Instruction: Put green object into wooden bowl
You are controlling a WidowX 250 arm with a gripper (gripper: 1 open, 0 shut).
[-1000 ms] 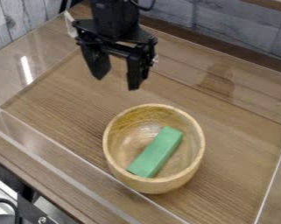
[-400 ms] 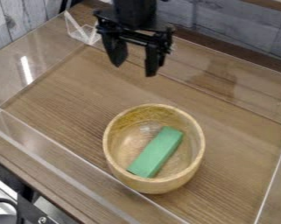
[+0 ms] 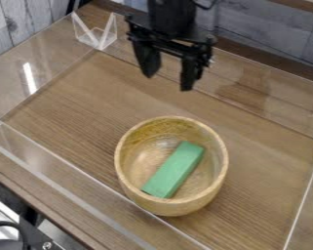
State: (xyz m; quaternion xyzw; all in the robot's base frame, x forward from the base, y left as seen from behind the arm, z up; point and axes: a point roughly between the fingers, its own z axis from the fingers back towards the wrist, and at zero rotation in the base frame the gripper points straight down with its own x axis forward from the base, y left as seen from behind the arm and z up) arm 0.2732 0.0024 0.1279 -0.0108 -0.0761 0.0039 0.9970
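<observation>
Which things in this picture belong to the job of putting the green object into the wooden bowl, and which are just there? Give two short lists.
Part of the job:
green object, lying inside the bowl
wooden bowl
gripper, open, holding nothing, above the table behind the bowl

Just there:
wooden table
clear walls around the table

A single camera is looking down at a slant from the front of the table (image 3: 67,137), fairly near, taking in the clear-walled enclosure (image 3: 35,68), with the hand (image 3: 172,70) near the top edge.
</observation>
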